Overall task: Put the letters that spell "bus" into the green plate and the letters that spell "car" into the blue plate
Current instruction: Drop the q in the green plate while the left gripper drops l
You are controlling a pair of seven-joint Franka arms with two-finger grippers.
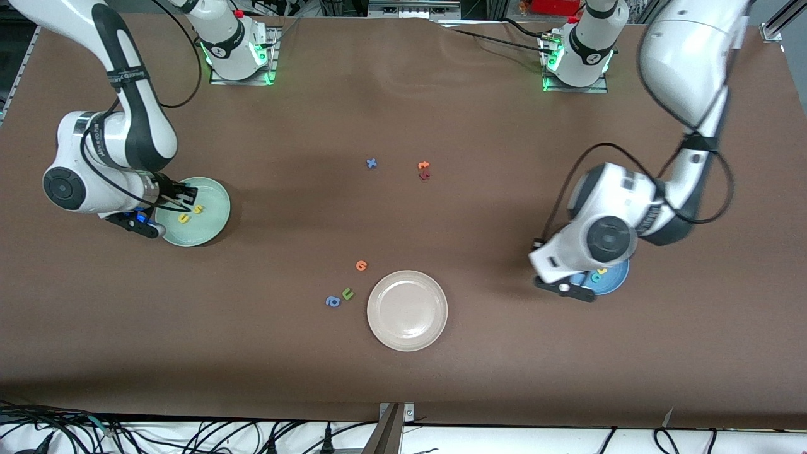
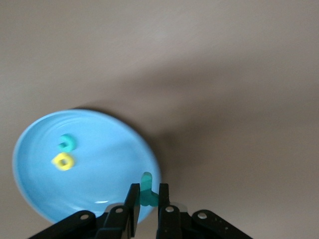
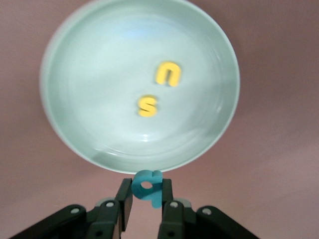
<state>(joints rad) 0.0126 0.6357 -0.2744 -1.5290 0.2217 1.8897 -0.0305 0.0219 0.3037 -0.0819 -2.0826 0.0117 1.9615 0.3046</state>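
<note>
We see the right end effector pinching the teal "b" over the green plate's rim; the left end effector pinches the teal "r" over the blue plate's edge.

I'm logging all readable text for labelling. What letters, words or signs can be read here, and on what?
"u" and "s": yellow letters in the green plate.
"b": teal letter held in the right gripper, seen inverted.
"x": blue letter on the table.
"a" and "u": blue and green letters beside the beige plate.
Print on the right arm's strap: too small to read.
</note>
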